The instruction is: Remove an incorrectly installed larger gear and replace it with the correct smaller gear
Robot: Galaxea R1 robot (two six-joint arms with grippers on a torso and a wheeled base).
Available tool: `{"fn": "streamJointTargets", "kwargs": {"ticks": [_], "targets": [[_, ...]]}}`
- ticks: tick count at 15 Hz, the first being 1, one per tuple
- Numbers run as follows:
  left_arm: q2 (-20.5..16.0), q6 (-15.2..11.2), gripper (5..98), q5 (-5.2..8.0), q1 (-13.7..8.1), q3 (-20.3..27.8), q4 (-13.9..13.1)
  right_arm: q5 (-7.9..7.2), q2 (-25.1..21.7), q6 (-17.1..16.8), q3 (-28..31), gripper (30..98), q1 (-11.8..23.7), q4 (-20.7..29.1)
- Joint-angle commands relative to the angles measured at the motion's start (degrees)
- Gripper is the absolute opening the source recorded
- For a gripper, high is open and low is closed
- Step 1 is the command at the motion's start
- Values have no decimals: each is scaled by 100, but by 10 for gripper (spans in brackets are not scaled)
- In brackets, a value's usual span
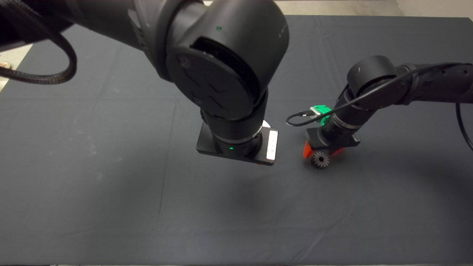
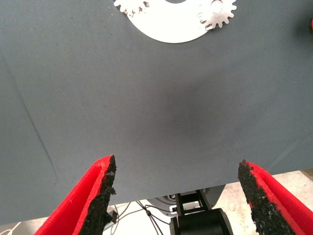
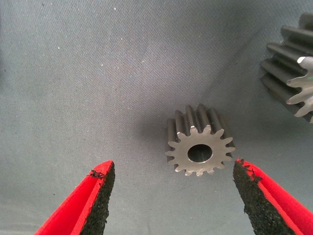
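Observation:
The smaller gear (image 3: 199, 142), dark grey with short teeth and a round bore, lies flat on the mat; it also shows in the head view (image 1: 320, 160). My right gripper (image 3: 172, 169) is open just above it, with one finger on each side and neither touching; in the head view the gripper (image 1: 321, 152) sits right of centre. Part of the larger gear (image 3: 293, 73), with long teeth, lies on the mat beside it. My left gripper (image 2: 177, 165) is open and empty above the mat, close to a white plate (image 2: 166, 27).
The white plate carries two small silvery gears (image 2: 131, 6) (image 2: 217, 12) at its rim. In the head view the left arm (image 1: 229, 92) hangs over the mat's middle and hides most of the plate (image 1: 266, 123). The dark mat (image 1: 111, 166) stretches all round.

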Motion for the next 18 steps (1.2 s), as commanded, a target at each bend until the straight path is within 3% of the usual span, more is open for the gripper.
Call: {"fn": "streamJointTargets", "kwargs": {"ticks": [1,6,18], "targets": [[15,-37,635,351,-122,18,54,-376,-52,-55,-58,644,74,-260],[6,-37,635,351,-126,9,89,-376,-78,-363,-471,644,-58,-374],[6,-134,635,351,-126,44,89,-376,-78,-284,-190,644,-180,-339]]}}
